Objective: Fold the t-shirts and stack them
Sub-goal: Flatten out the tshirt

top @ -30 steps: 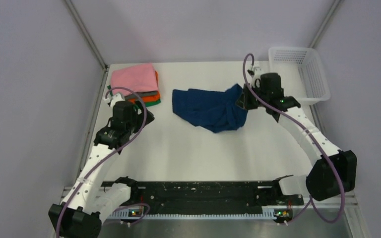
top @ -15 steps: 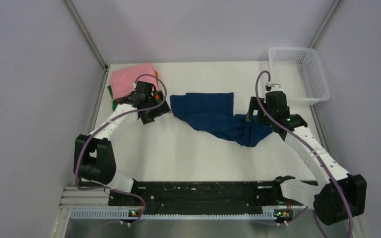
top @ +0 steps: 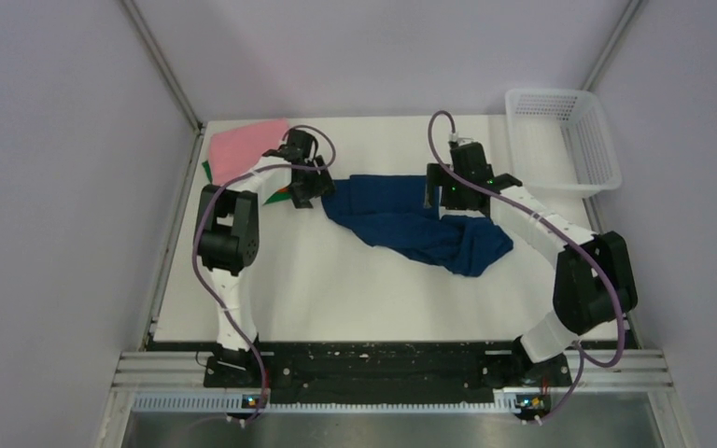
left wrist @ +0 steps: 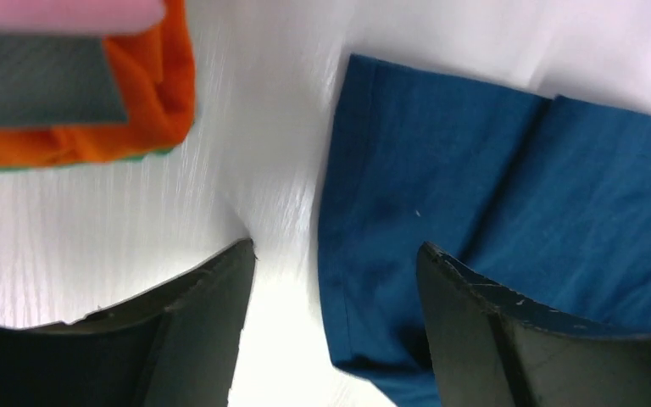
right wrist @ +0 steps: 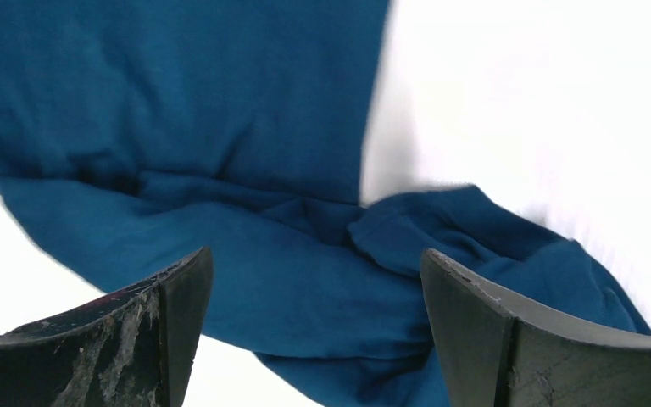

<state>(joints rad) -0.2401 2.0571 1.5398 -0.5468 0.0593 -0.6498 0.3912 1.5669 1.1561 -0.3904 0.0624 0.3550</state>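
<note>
The navy t-shirt [top: 401, 219] lies rumpled mid-table, its far part flat and its front-right end bunched. My left gripper [top: 313, 191] is open at the shirt's left edge; in the left wrist view the navy t-shirt [left wrist: 475, 170] has its hem between the spread fingers [left wrist: 212, 314] of the gripper [left wrist: 335, 250], unclamped. My right gripper [top: 439, 196] hovers open over the shirt's far right part; the right wrist view shows the gripper [right wrist: 315, 254] above folds of the navy t-shirt [right wrist: 220, 127]. The folded stack has pink [top: 243, 147] on top, with grey [left wrist: 34, 80] and orange [left wrist: 148, 93] below.
A white mesh basket [top: 569, 140] stands at the back right corner. The folded stack sits against the left wall, just left of my left gripper. Grey walls enclose the table on the left, back and right.
My right gripper has let go of the navy shirt, opened and moved to its far right part. My left arm has swung across the stack to the shirt's left edge, jaws narrowing.
</note>
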